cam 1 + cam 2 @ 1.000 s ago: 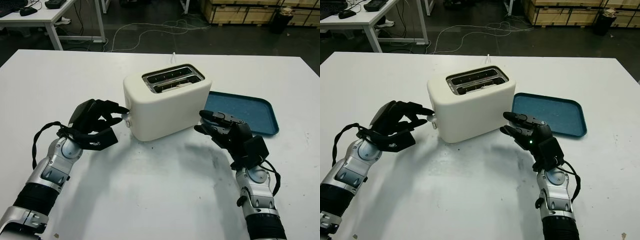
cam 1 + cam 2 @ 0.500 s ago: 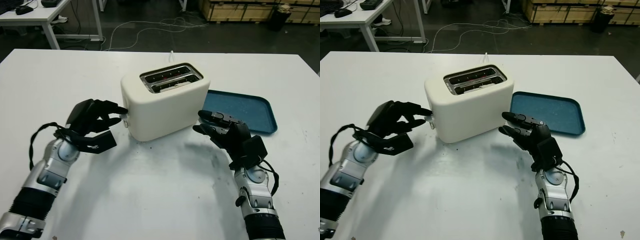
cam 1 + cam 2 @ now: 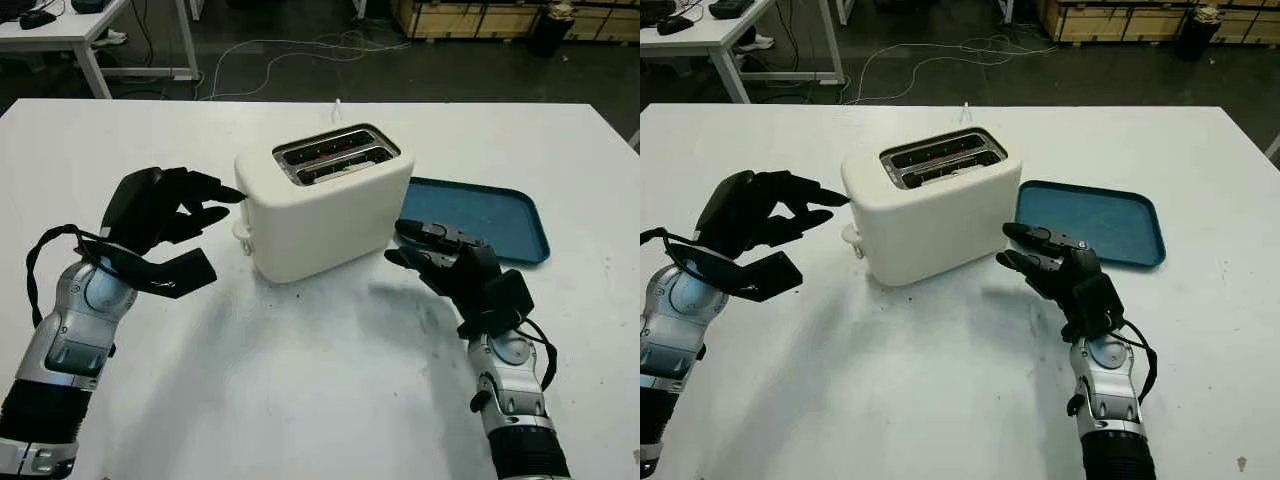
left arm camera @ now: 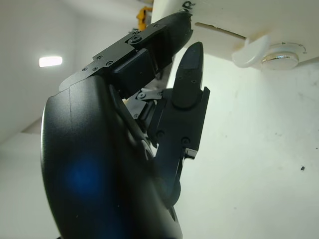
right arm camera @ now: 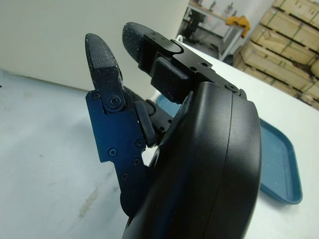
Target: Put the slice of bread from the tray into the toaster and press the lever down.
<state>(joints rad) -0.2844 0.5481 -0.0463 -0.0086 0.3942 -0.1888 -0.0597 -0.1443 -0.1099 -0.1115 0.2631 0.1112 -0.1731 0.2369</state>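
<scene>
- My left hand [image 3: 160, 215] hovers open beside the toaster's [image 3: 325, 215] left end, fingertips near its top corner, holding nothing.
- The lever [image 3: 242, 231] sits low on that end, below my fingers and apart from them.
- I see bread [image 3: 340, 171] down in the nearer slot.
- My right hand [image 3: 450, 268] is open at the toaster's right end, empty, fingers extended.
- The blue tray [image 3: 490, 215] lies just right of the toaster.
</scene>
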